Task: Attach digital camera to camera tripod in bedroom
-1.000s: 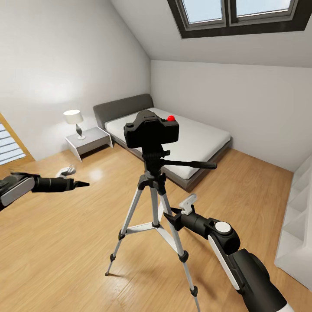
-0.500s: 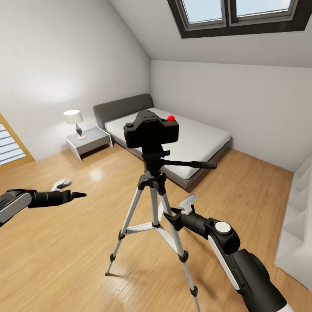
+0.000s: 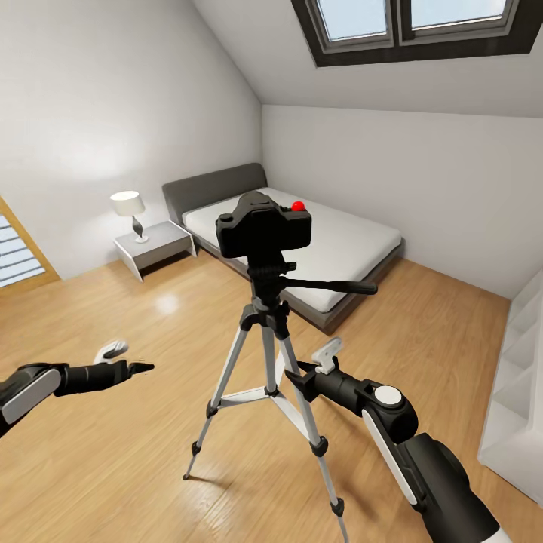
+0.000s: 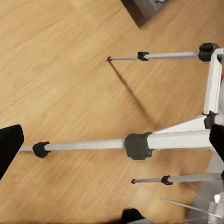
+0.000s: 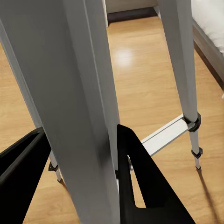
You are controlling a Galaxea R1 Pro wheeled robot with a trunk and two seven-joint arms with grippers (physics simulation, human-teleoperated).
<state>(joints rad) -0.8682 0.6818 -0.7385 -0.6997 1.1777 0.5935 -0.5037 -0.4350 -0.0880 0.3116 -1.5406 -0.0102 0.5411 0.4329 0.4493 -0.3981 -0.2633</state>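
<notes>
The black digital camera [image 3: 264,226], with its red button [image 3: 299,205] on top, sits on the head of the camera tripod [image 3: 266,343], which stands on the bedroom's wood floor. My right gripper [image 3: 309,367] is low on the tripod. In the right wrist view its black fingers [image 5: 140,186] close on either side of a silver leg [image 5: 88,93]. My left gripper [image 3: 130,360] hangs open to the tripod's left, well apart from it and empty. In the left wrist view it looks down on the spread legs [image 4: 177,139] and floor.
Behind the tripod lies a low grey bed [image 3: 354,241] with a white mattress. A white nightstand [image 3: 154,245] with a lamp [image 3: 130,207] stands against the left wall. A white shelf unit [image 3: 520,377] is at the right edge. A dark-framed skylight [image 3: 415,41] is overhead.
My left arm has dropped lower and drawn back toward me, away from the camera. The right arm, the tripod and the camera have not moved.
</notes>
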